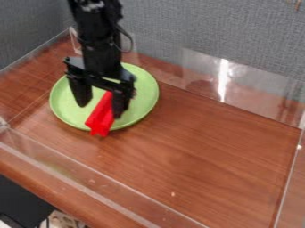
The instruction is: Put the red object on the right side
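Observation:
A long bright red object [102, 117] lies slanted on the front edge of the round lime-green plate [141, 93], at the left of the wooden table; its lower end reaches past the rim. My black gripper [100, 93] points straight down right over the bar's upper end. Its fingers [78, 91] stand open, one on each side of the bar, and whether they touch it I cannot tell. The bar's top end is hidden behind the gripper.
Clear plastic walls [215, 71] fence the wooden table [202, 151] on all sides, with a grey fabric backdrop behind. The wood to the right of the plate is bare.

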You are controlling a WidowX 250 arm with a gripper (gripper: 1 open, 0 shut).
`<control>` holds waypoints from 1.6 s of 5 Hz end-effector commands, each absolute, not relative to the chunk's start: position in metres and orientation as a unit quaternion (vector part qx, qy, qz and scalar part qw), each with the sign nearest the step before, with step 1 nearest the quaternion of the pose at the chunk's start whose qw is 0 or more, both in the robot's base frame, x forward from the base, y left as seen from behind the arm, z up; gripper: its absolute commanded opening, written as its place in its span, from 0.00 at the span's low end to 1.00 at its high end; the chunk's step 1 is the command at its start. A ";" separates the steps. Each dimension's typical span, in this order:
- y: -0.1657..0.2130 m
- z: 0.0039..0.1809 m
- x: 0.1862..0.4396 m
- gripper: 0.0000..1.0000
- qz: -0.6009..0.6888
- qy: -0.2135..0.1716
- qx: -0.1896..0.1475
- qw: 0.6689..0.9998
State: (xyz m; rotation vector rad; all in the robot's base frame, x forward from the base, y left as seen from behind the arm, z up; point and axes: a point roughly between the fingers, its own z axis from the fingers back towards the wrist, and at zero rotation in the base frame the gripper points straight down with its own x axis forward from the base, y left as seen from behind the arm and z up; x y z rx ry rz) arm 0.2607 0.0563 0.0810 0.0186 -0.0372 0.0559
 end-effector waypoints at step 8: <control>0.007 0.120 0.264 0.00 0.072 -0.072 -0.002 0.995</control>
